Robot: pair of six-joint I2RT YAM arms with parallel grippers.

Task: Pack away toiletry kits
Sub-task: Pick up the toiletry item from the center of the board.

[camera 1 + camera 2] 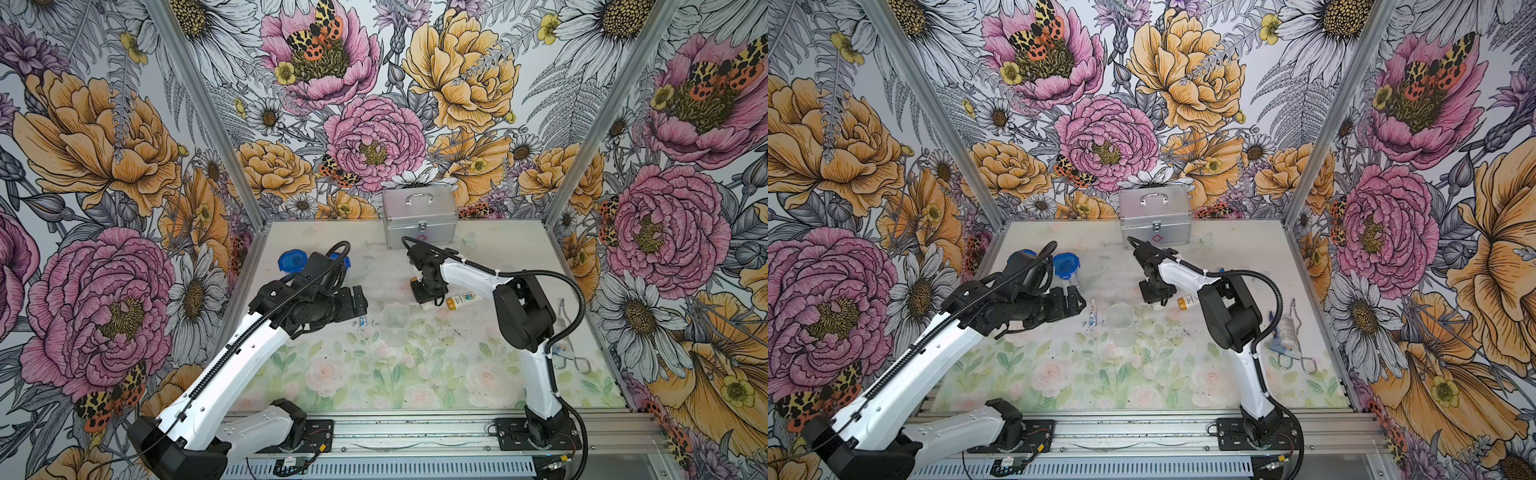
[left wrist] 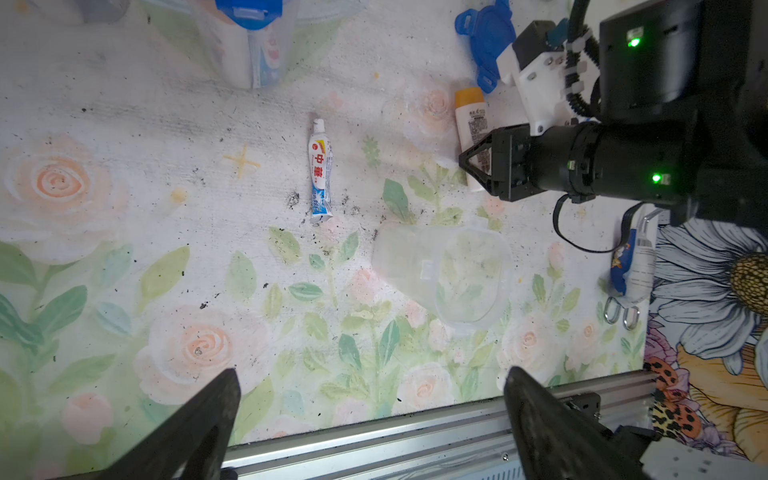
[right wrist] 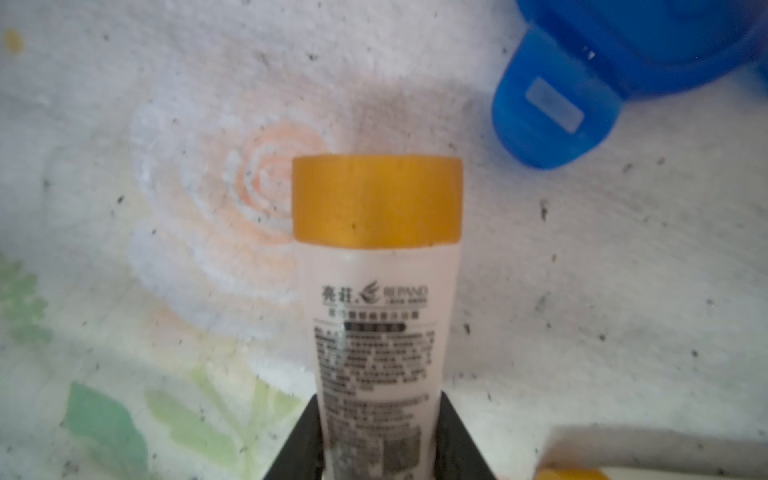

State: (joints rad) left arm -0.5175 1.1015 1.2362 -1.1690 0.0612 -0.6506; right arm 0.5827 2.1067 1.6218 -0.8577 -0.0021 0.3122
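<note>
Floral mat (image 1: 415, 374): right tool (image 3: 379, 415) clasps bottle (image 3: 376, 311) lengthwise, cap (image 3: 377, 199) pointing outward; left tool (image 2: 372, 374) spread.

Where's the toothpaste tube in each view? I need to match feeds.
In a top view: tube at the left gripper's tips, mostly hidden, left of the cup.
In a top view: tube in full, left of the cup.
Left wrist: tube near the picture's centre.
Right wrist: not in it.
Landmark: the clear cup, beside the tube wherever it shows.
</note>
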